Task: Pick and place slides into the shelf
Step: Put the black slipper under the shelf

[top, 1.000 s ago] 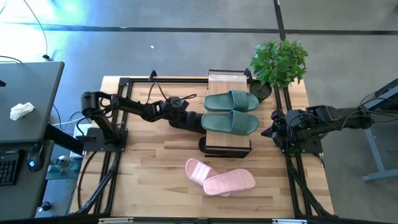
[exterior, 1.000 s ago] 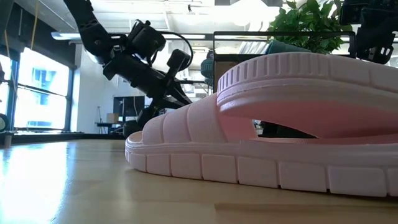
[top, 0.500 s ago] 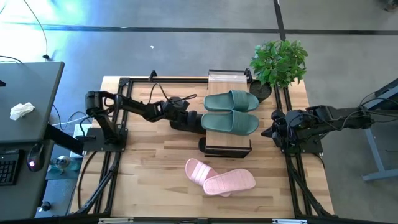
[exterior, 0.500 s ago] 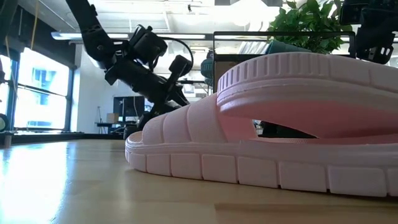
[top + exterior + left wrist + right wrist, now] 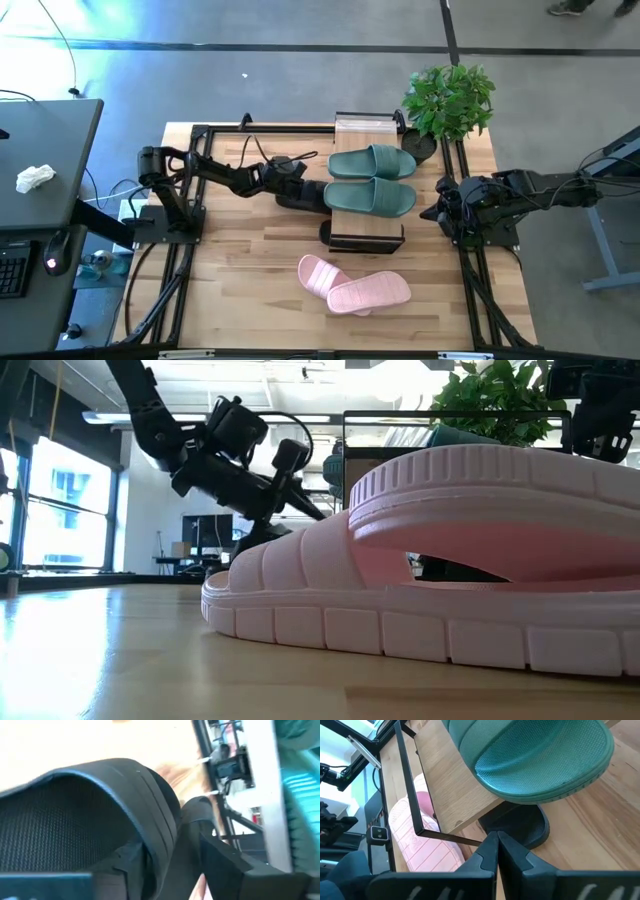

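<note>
Seen from above, the shelf (image 5: 366, 186) stands at the middle of the wooden tabletop (image 5: 250, 250), its light boards carried in a thin black frame. Two sage green slides (image 5: 370, 180) lie side by side on its top board, toes pointing right. A black slide (image 5: 345, 233) lies under the shelf on its near side, its rounded end showing past the near-left corner of the shelf. The left hand (image 5: 312, 195) reaches in from the left at the shelf's left edge and opens its fingers at another black slide (image 5: 100, 820), whose wide ribbed strap fills the left wrist view, with a dark finger (image 5: 225, 860) pressed against its edge. In the low view this arm slants down from the upper left toward the shelf. The pale pink slides (image 5: 355, 284) lie on the near part of the tabletop, well apart from the shelf, one partly overlapping the other; the closest one (image 5: 430, 560) fills most of the low view. The right hand (image 5: 443, 210) waits just right of the shelf, its fingers (image 5: 487, 855) pressed together, aimed at the toe end of a green slide (image 5: 535, 760) on the top board, with the black slide (image 5: 520, 827) beneath. A potted plant (image 5: 449, 100) stands at the far right corner of the tabletop.
</note>
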Robot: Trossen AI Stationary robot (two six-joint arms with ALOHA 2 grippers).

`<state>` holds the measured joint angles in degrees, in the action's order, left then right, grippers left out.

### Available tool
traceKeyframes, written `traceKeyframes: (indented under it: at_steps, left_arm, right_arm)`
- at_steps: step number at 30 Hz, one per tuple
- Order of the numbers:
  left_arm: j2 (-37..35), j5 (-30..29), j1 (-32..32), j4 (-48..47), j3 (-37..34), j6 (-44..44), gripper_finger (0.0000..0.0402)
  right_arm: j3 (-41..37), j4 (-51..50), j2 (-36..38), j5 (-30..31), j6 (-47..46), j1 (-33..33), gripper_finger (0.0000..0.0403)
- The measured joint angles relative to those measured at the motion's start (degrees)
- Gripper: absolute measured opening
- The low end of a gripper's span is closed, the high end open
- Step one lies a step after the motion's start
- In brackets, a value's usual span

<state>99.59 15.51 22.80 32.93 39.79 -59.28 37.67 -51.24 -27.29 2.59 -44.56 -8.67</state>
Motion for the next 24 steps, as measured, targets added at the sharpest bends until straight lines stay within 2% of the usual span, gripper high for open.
traceKeyframes:
  at_steps: [3,6,19,24]
  left_arm:
    - [0.0,0.0,0.0,0.9,0.0,1.0,0.0181]
    - [0.0,0.7,0.0,0.8,0.0,1.3,0.0183]
    - [-0.1,1.8,0.0,-2.6,0.0,4.5,0.0126]
    - [-0.1,1.7,-0.1,-5.3,0.0,6.5,0.0126]
  right_arm:
    - [0.0,0.0,0.0,-0.1,0.0,0.0,0.0]
    - [0.0,-0.4,0.0,-0.2,0.0,0.0,0.0]
    - [0.0,-1.6,0.0,-0.3,0.0,0.0,0.0]
    - [0.0,-1.9,0.0,-0.3,0.0,0.0,0.0]
